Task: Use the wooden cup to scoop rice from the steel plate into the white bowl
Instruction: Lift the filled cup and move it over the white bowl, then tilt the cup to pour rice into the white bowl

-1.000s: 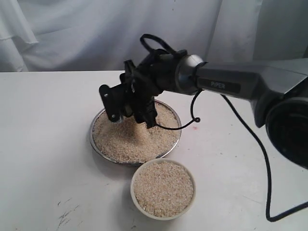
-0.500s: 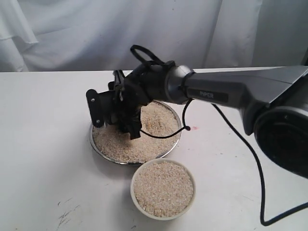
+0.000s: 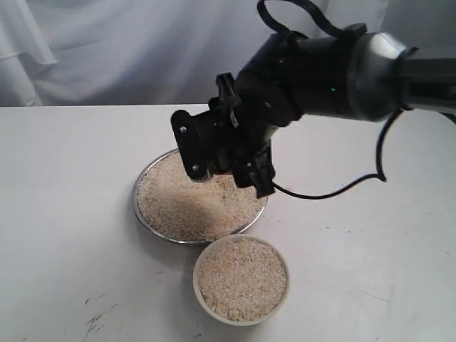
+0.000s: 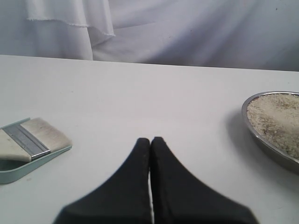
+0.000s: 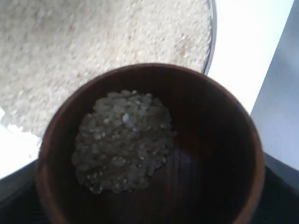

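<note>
The steel plate (image 3: 137, 203) lies mid-table, heaped with rice (image 3: 185, 206). Just in front of it stands the white bowl (image 3: 197, 265), filled nearly to its rim with rice (image 3: 242, 279). My right gripper (image 3: 226, 167) hovers over the plate's right half, shut on the wooden cup, which the gripper body mostly hides in the exterior view. In the right wrist view the wooden cup (image 5: 215, 140) sits mouth up with a small heap of rice (image 5: 122, 140) inside, above the plate's rice (image 5: 93, 37). My left gripper (image 4: 150, 141) is shut and empty, low over bare table left of the plate (image 4: 261, 140).
A flat paintbrush (image 4: 35, 139) on a pale teal holder lies on the table beside the left gripper. A black cable (image 3: 335, 191) loops from the right arm to its gripper, hanging in the air right of the plate. White cloth hangs behind the table.
The right arm has risen out of the rice and swung right, from the plate's left side to above its right half, with the cup held mouth up and carrying rice.
</note>
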